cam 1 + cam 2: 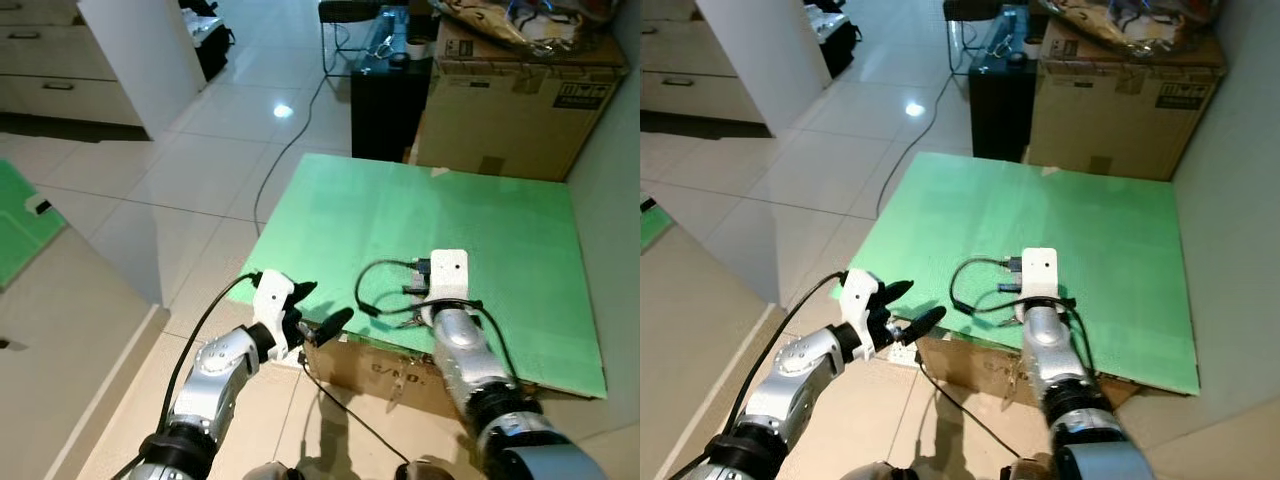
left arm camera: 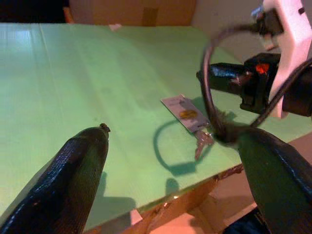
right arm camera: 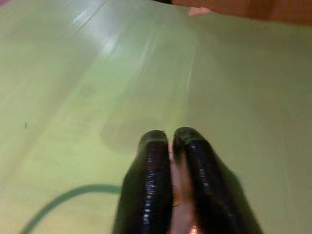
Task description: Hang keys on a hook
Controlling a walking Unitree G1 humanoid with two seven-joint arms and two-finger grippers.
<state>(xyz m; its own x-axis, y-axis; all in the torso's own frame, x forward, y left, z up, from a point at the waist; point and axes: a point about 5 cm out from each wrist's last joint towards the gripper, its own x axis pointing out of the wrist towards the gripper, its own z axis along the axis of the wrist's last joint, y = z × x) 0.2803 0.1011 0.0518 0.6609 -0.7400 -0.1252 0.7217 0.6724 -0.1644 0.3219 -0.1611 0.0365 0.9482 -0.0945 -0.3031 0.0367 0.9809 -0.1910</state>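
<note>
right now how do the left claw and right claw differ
The left claw is spread open; the right claw is pinched shut on the keys. The left claw hangs off the green board's near edge, while the right claw is above the board. Both have black fingers.

Green board (image 1: 500,230) on cardboard; keys (image 2: 195,122) on it.

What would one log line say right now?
right gripper: shut on keys | left gripper: open, at board edge | keys: on board
</note>
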